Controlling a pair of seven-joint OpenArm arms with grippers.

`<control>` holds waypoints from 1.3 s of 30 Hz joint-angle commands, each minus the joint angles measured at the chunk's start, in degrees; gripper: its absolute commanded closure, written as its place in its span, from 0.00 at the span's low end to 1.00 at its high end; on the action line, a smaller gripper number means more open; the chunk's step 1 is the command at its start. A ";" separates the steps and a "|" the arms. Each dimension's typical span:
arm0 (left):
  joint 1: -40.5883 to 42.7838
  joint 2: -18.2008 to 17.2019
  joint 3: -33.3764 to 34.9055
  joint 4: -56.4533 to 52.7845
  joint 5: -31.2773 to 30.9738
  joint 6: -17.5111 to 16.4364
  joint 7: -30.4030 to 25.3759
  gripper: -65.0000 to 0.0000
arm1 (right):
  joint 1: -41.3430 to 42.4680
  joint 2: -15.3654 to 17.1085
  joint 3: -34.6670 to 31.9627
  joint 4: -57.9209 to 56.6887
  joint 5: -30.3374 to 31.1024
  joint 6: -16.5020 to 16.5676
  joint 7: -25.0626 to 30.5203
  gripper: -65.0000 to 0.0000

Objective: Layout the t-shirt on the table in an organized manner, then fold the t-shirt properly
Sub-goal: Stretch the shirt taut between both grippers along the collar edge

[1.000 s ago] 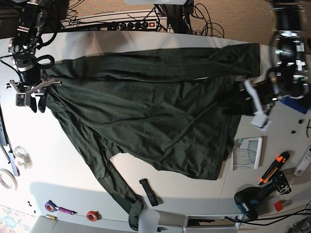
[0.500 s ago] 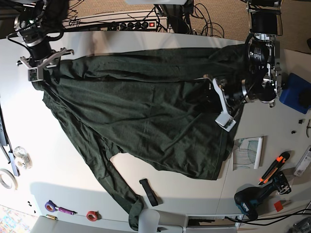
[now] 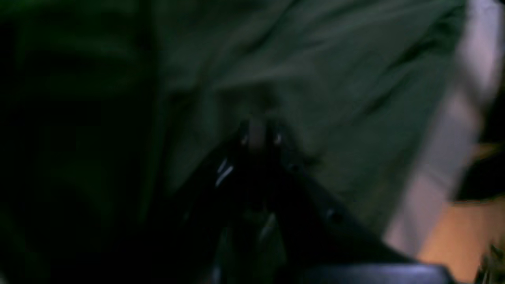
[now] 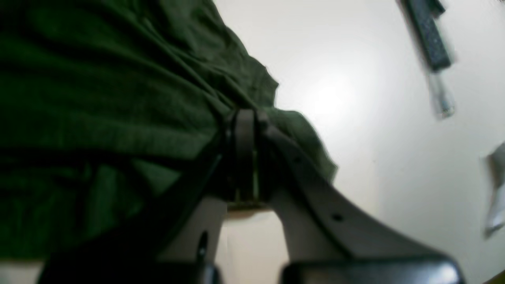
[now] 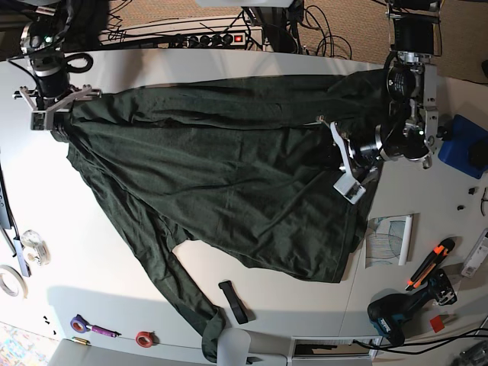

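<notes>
T-shirt (image 5: 229, 191), dark green, lies spread but creased across the white table (image 5: 107, 290), one long sleeve trailing toward the bottom of the base view. Right gripper (image 4: 244, 118) pinches a bunched fabric edge at one end. Left gripper (image 3: 258, 134), at the opposite end, is pressed together on cloth; that view is blurred.

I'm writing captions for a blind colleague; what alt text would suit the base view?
Overhead, a dark green t-shirt lies spread but wrinkled across a white table. The right pincer grips its corner at the picture's upper left, the left pincer sits on its opposite side, and a drill and utility knife lie at lower right.
</notes>
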 commanded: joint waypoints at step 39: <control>3.91 -5.57 -0.28 0.92 5.73 6.25 -10.78 0.89 | 2.67 6.38 0.44 -15.26 -6.97 -2.12 -0.59 0.98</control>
